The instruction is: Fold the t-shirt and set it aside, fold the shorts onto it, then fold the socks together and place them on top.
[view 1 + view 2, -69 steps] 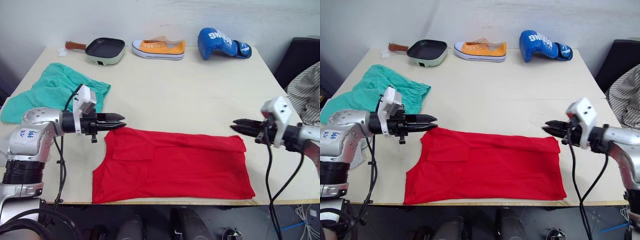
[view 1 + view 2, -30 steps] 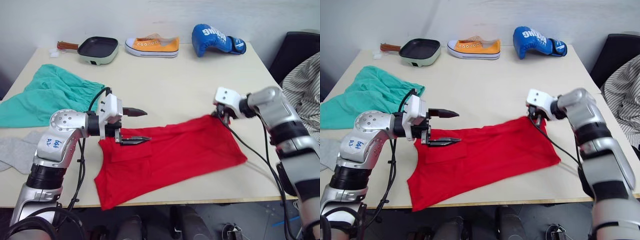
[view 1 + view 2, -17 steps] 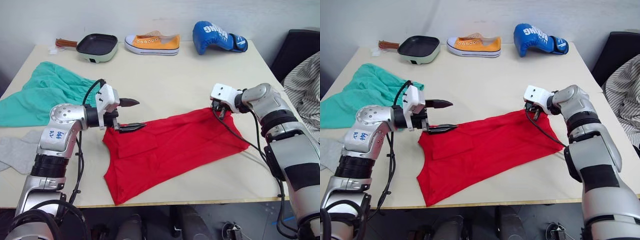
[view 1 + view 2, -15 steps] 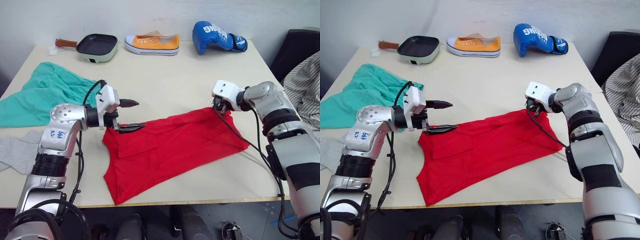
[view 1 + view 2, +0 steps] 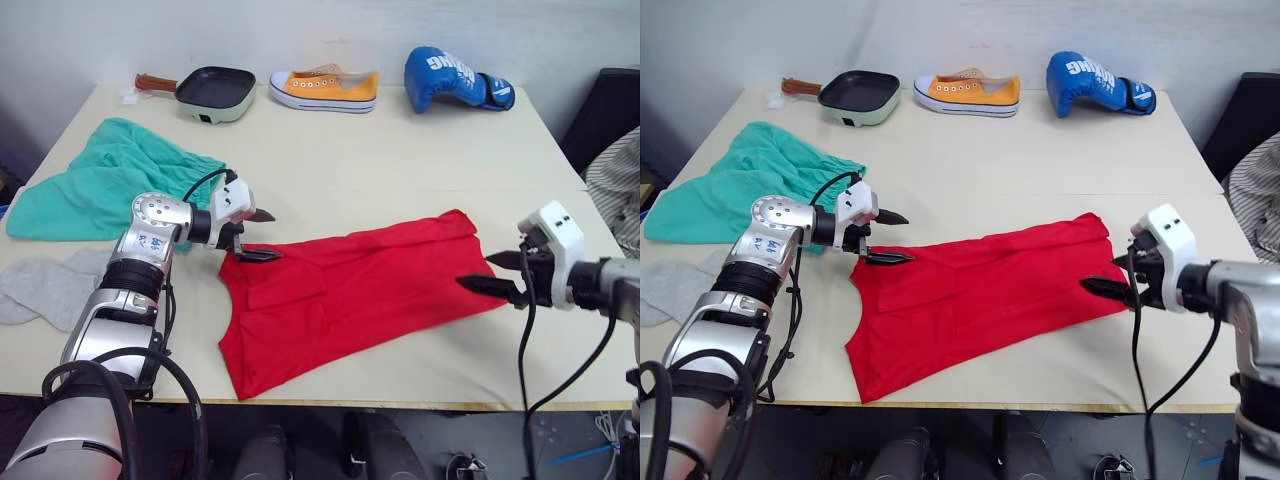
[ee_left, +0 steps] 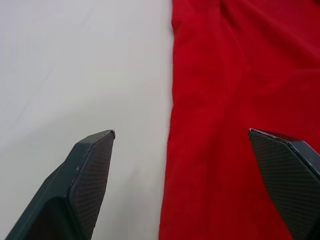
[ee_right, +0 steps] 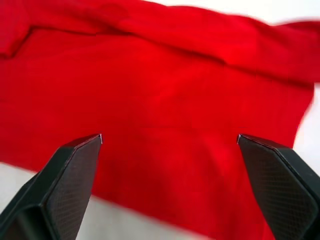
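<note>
Centrally on the desk (image 5: 400,180) lies the t-shirt (image 5: 350,295), partly folded, askew; light, limp cotton, likely to sag unless pinched at corners or hems. Left pincer (image 5: 258,236) spread at its collar-side edge; right pincer (image 5: 495,275) spread beside the opposite edge

A pale beige rectangular table (image 5: 400,160) carries three objects in a row along its far edge. At the robot's left sits a light green square frying pan (image 5: 212,93) with a dark inner surface and a brown handle pointing left. Just beside the handle's end lies a small white item (image 5: 127,95), too small to identify. In the middle rests an orange canvas sneaker (image 5: 324,89) with a white sole. To its right lies a blue boxing glove (image 5: 455,78) with white lettering. A dark chair back (image 5: 612,112) stands off the table's right side, with striped fabric (image 5: 612,182) below it.
</note>
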Motion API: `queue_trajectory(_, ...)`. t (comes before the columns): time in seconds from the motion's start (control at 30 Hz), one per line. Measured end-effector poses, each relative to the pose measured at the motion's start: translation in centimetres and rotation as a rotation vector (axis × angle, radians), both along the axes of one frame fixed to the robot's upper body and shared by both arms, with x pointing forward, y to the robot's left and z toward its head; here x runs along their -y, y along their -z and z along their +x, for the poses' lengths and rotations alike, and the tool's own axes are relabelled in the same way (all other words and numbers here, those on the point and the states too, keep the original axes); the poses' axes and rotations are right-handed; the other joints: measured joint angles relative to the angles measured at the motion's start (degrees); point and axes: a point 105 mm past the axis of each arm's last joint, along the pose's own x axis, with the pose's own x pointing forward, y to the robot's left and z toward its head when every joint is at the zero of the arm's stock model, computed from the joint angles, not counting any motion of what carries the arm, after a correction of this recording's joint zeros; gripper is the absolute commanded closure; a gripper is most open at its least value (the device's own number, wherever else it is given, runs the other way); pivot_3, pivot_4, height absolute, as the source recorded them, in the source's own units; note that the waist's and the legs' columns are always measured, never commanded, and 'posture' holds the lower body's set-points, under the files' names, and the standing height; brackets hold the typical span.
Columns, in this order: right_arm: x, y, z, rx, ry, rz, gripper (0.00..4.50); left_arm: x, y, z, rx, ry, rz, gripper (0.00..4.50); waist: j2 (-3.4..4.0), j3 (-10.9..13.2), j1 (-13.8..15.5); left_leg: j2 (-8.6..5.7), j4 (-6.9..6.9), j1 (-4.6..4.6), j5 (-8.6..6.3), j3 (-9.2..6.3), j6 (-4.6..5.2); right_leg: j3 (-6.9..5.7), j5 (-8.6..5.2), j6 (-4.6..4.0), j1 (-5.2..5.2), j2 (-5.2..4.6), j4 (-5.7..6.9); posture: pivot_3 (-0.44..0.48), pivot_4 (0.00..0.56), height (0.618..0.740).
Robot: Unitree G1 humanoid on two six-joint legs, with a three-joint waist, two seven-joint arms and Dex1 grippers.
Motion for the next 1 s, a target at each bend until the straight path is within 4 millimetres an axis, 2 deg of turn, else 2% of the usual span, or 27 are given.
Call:
queue_trajectory(0.13,-0.3,3.0,-2.7,-0.082,0.128,0.108,0.05,-0.1,1.5,0.0,-0.032,0.000,0.039,0.00,-0.03,0.0,0.1,-0.04,-0.02,0.03,0.00,0.04,0.00,0.06,0.00,0.00,-0.02,0.02,0.07,0.000,0.150,0.740)
queue_trajectory(0.27,-0.7,5.0,-3.6,-0.115,0.210,0.162,0.05,0.1,1.4,0.5,-0.009,-0.013,0.066,0.00,-0.05,0.0,0.0,-0.13,0.00,0.03,-0.02,0.06,0.05,0.11,0.02,0.05,-0.02,-0.02,0.06,0.000,0.150,0.740)
queue_trajectory(0.37,-1.0,5.8,-3.3,-0.116,0.258,0.208,0.00,0.2,1.4,0.7,0.006,-0.008,0.082,0.62,-0.05,0.0,-0.1,-0.11,-0.01,0.05,-0.02,0.07,0.05,0.12,0.03,0.05,-0.02,0.01,0.07,0.000,0.150,0.740)
queue_trajectory(0.43,-1.2,5.8,-2.9,-0.102,0.289,0.227,0.00,0.2,1.6,0.6,0.002,-0.002,0.085,1.25,-0.12,0.0,-0.2,-0.10,-0.03,0.08,-0.02,0.09,0.05,0.13,0.03,0.05,-0.02,0.03,0.09,0.000,0.150,0.740)
queue_trajectory(0.57,-2.5,6.0,-0.6,-0.084,0.360,0.344,0.00,0.0,2.0,0.3,-0.015,0.014,0.105,2.47,-0.68,-0.3,-1.0,-0.08,-0.01,0.14,-0.02,0.09,0.05,0.16,0.03,0.04,0.04,0.02,0.13,0.000,0.150,0.740)
queue_trajectory(0.67,-2.5,6.2,0.3,-0.085,0.413,0.381,0.59,0.0,2.1,0.2,-0.018,0.026,0.118,3.40,-1.02,-0.5,-1.3,-0.08,-0.03,0.14,-0.03,0.08,0.06,0.14,0.03,0.04,0.04,0.01,0.12,0.000,0.150,0.740)
queue_trajectory(0.77,-2.2,6.6,0.7,-0.093,0.451,0.394,1.59,-0.1,2.2,0.1,-0.019,0.030,0.128,4.35,-1.14,-0.6,-1.4,-0.08,-0.04,0.14,-0.04,0.08,0.09,0.15,0.03,0.04,0.05,0.00,0.12,0.000,0.150,0.740)
queue_trajectory(0.8,-2.1,6.6,0.7,-0.094,0.457,0.391,2.04,-0.2,2.2,0.1,-0.019,0.030,0.128,4.50,-1.14,-0.6,-1.4,-0.08,-0.04,0.14,-0.04,0.08,0.09,0.15,0.03,0.04,0.05,0.00,0.12,0.000,0.150,0.740)
queue_trajectory(0.83,-2.0,6.7,0.7,-0.093,0.463,0.386,2.28,-0.2,2.2,0.1,-0.021,0.032,0.130,4.50,-1.15,-0.6,-1.4,-0.07,-0.05,0.14,-0.04,0.08,0.09,0.15,0.03,0.04,0.05,0.00,0.12,0.000,0.150,0.740)
queue_trajectory(1.0,-1.3,7.1,1.1,-0.094,0.449,0.324,4.06,-0.5,2.4,-0.2,-0.030,0.036,0.129,4.50,-1.14,-0.6,-1.6,-0.06,-0.10,0.18,-0.04,0.11,0.09,0.18,0.03,0.04,0.05,0.01,0.10,0.000,0.150,0.740)
